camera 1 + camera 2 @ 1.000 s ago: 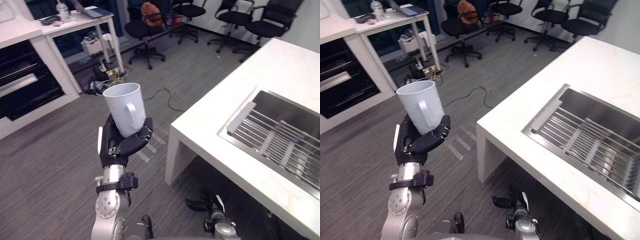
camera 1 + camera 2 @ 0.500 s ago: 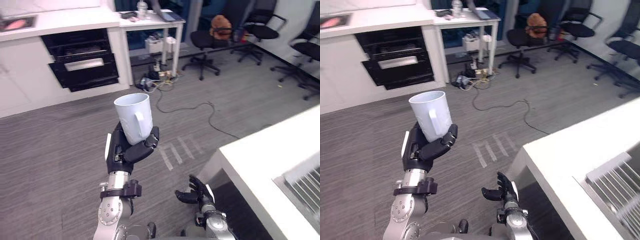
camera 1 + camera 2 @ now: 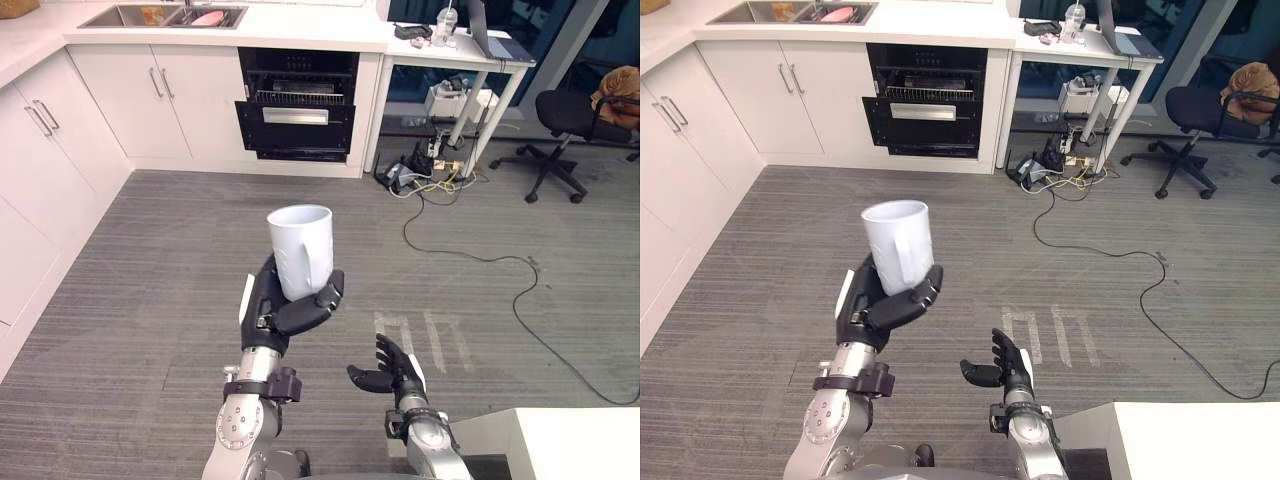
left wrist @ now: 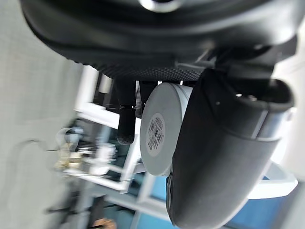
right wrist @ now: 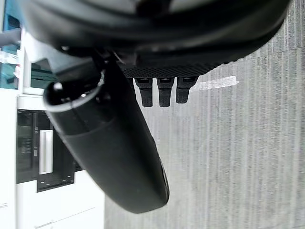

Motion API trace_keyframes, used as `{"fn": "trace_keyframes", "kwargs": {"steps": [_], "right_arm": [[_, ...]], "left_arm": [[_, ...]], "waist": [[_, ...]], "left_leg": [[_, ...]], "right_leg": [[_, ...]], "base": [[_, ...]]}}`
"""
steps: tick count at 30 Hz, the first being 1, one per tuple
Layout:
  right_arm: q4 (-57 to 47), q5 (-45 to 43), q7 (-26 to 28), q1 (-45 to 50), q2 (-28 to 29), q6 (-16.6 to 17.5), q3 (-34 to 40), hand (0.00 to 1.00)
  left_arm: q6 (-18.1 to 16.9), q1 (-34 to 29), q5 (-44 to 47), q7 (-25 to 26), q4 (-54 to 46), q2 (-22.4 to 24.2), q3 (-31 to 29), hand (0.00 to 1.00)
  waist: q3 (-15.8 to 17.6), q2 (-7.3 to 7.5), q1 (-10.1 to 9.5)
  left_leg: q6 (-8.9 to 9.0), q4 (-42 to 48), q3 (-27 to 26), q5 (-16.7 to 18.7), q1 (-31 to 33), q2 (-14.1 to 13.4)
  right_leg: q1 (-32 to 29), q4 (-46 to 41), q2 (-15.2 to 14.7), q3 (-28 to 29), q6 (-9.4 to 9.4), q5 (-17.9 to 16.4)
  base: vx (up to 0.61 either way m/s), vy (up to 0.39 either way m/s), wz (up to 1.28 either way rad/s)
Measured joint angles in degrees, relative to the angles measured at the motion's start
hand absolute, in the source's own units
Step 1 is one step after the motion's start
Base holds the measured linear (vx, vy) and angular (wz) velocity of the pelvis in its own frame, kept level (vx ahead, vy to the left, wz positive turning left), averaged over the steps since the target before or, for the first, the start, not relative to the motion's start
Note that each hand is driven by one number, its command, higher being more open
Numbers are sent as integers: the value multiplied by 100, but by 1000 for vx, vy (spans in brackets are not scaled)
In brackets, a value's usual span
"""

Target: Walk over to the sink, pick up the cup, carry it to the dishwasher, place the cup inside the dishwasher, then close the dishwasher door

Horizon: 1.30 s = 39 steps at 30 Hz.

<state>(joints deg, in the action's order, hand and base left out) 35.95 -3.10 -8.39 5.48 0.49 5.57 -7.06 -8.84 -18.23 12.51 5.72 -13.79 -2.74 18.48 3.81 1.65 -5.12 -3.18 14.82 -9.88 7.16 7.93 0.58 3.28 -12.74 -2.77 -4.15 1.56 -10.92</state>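
Swung round since before, my view now faces the dishwasher [image 3: 297,105]; well short of it, left hand [image 3: 270,306] fingers stay curled round the upright cup [image 3: 301,250], right hand [image 3: 392,368] fingers loosely spread.

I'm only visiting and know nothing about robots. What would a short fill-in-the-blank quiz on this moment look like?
1. The left hand is curled round the white cup, whose open mouth faces ____.
2. The right hand, lower down with relaxed fingers, holds ____.
3. Across the grey floor, the black dishwasher is built in under a white ____.

Missing words: up; nothing; counter.
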Motion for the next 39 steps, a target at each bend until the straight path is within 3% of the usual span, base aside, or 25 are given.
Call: {"fn": "trace_keyframes", "kwargs": {"steps": [7, 10, 12, 16, 19, 26, 27, 33, 36, 39], "right_arm": [[566, 6, 46, -50, -39, -1, 67, 90], [632, 22, 53, -48, -85, -2, 65, 90], [639, 28, 55, -43, -167, -4, 70, 90], [662, 32, 57, 3, -352, -12, 162, 90], [668, 34, 58, 23, -352, -12, 167, 90], [671, 35, 96, 121, -331, -12, 160, 90], [760, 36, 110, 1, -261, 11, 105, 90], [759, 37, 132, 13, -259, 31, 109, 90], [757, 27, 73, 157, -286, 46, 275, 90], [758, 21, 22, 351, -310, 27, 448, 90]], "left_arm": [[76, 10, 1, -74, 456, -123, -25, 30], [76, 9, 0, -77, 530, -122, -91, 30], [87, 12, -1, -78, 576, -117, -115, 30], [90, -45, -3, -98, 560, -79, -121, 30], [90, -56, -6, -97, 538, -75, -177, 30], [90, -72, -11, -64, 520, -70, -343, 30], [86, -54, -20, 73, 432, -70, -460, 30], [86, -34, -15, 157, 438, -65, -462, 30], [86, 215, -1, 142, 677, -31, -387, 30], [93, 377, 124, 148, 988, 37, -359, 30]], "waist": [[-2, -6, 224], [-8, -23, 313], [-9, -119, 384], [-115, -317, 470], [-137, -352, 450], [-126, -324, 443], [-24, -90, 358], [-16, -89, 369], [0, -115, 589], [34, -172, 624]], "left_leg": [[54, -1022, -60, -609, -383, 35], [98, -1682, -74, -1080, -521, 71], [112, -2016, -67, -1345, -599, 57], [154, -2024, -82, -1398, -614, 29], [164, -2025, -67, -1406, -611, 17], [150, -2025, 58, -1396, -570, 149], [-22, -2024, 536, -1443, -560, 311], [-7, -1991, 292, -1433, -573, 233], [24, -1992, 390, -1435, -508, 210], [82, -1992, 474, -1465, -431, 170]], "right_leg": [[-159, 23, 68, 439, 53, 103], [-212, 240, 96, 516, 52, 107], [-237, 378, 142, 559, -30, 157], [-229, 432, 168, 574, -41, 192], [-167, 564, 170, 552, -27, 213], [-56, 769, 58, 478, 75, 274], [161, 856, -29, 0, 37, 224], [83, 860, 14, 238, 5, 281], [105, 975, 21, -3, 0, 314], [111, 1076, -1, -390, 0, 317]], "base": [[-49, -25, -11], [-167, -117, -11], [-196, -84, -9], [-162, -4, -2], [-112, 29, 0], [3, 26, 6], [21, 12, 8], [-4, -6, -18], [-31, -44, 8], [-16, -46, 16]]}}
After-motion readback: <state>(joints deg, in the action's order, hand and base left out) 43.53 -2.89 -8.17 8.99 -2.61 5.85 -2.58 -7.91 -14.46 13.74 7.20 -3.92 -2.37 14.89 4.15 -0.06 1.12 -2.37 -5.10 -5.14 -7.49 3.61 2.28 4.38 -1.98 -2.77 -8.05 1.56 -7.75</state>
